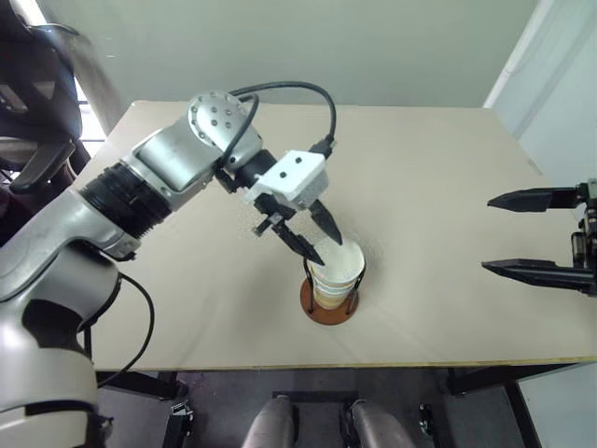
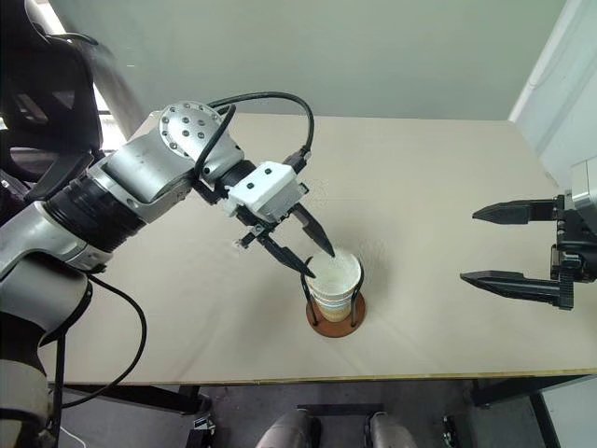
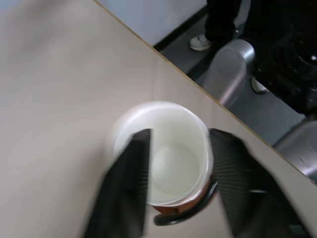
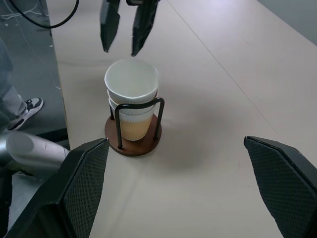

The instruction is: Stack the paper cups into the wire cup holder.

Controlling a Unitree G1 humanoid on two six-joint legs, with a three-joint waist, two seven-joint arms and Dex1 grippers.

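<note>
Paper cups sit nested in one stack inside the wire cup holder, near the table's front edge. The top cup shows its white inside and rim, and tan sides show lower down between the black wires. My left gripper hangs just above the top cup's rim, open, with its fingers on either side of the cup's mouth and nothing held. Off to the right, my right gripper stands wide open and empty, pointing toward the holder.
The beige table stretches bare behind and beside the holder. Its front edge runs close to the holder's base. A person's shoe is on the floor beyond that edge. A black chair stands at the far left.
</note>
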